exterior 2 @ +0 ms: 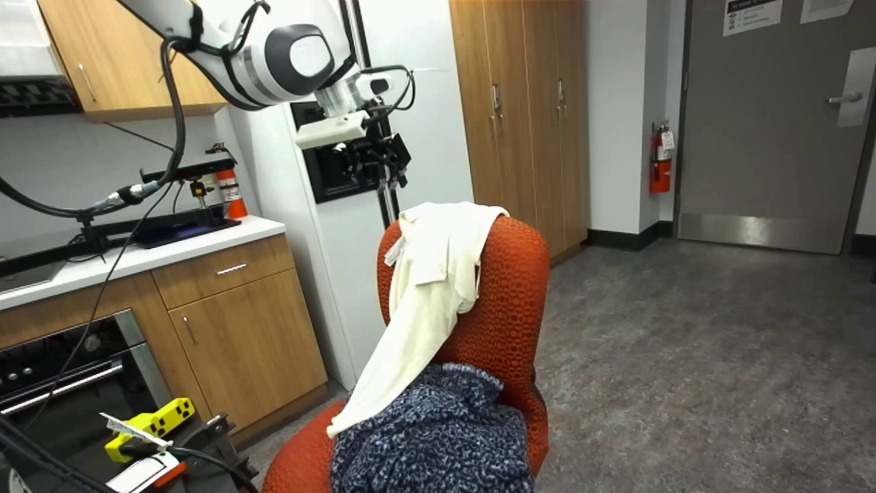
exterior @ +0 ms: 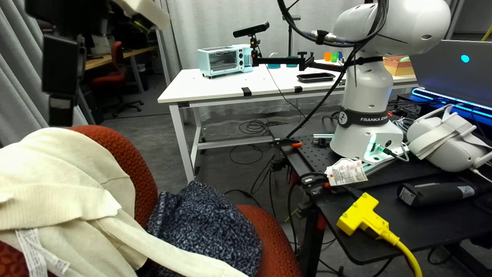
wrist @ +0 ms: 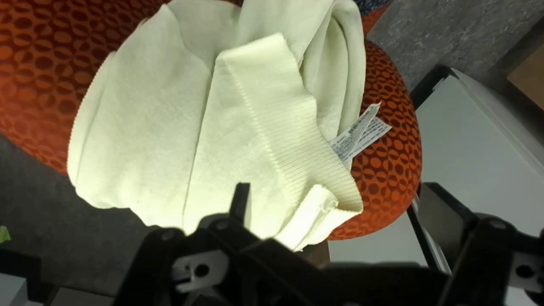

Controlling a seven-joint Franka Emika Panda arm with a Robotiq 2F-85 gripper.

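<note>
Best to lower the wide-parted, empty gripper (wrist: 335,204) gently over the cream garment (wrist: 148,136), avoiding the orange chair (wrist: 389,178)

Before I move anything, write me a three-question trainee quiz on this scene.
1. True or false: the fingers stand open and grip nothing.
2. Multiple choice: the cream garment is draped over (a) the white table, (b) the red chair's backrest, (c) the black tray.
3. Fill in: the dark speckled knit lies on the chair's ____.

Key: 1 true; 2 b; 3 seat.
</note>
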